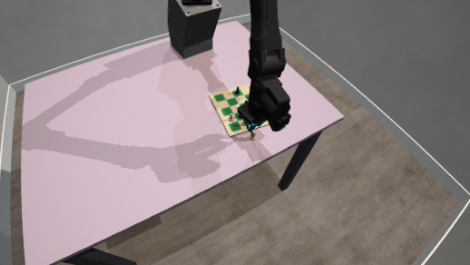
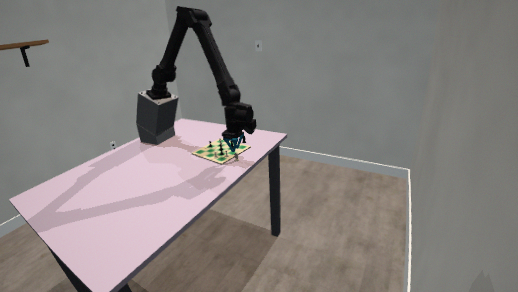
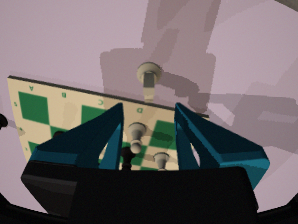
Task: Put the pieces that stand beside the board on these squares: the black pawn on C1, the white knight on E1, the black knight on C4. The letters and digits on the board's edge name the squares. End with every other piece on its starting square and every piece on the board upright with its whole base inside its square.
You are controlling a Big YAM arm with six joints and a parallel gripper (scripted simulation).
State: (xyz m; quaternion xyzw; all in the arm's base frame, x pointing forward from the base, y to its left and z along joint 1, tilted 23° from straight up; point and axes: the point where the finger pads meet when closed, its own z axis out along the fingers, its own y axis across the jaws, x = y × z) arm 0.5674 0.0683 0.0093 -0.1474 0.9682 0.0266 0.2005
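The small green-and-cream chessboard (image 1: 232, 109) lies near the table's far right edge and also shows in the exterior view (image 2: 221, 150). My gripper (image 1: 250, 124) hovers over the board's near corner, its teal fingers partly apart with nothing between them. A white piece (image 3: 148, 74) stands on the table just off the board's edge, beyond the fingertips; it also shows in the top view (image 1: 252, 135). Below the fingers I see a white piece (image 3: 137, 132), a small black piece (image 3: 125, 155) and another white piece (image 3: 161, 159) on the board. A black piece (image 1: 238, 91) stands at the board's far side.
The arm's dark base block (image 1: 192, 24) stands at the back of the pink table. The table's right edge (image 1: 318, 129) runs close beside the board. The arm hides part of the board in the top view.
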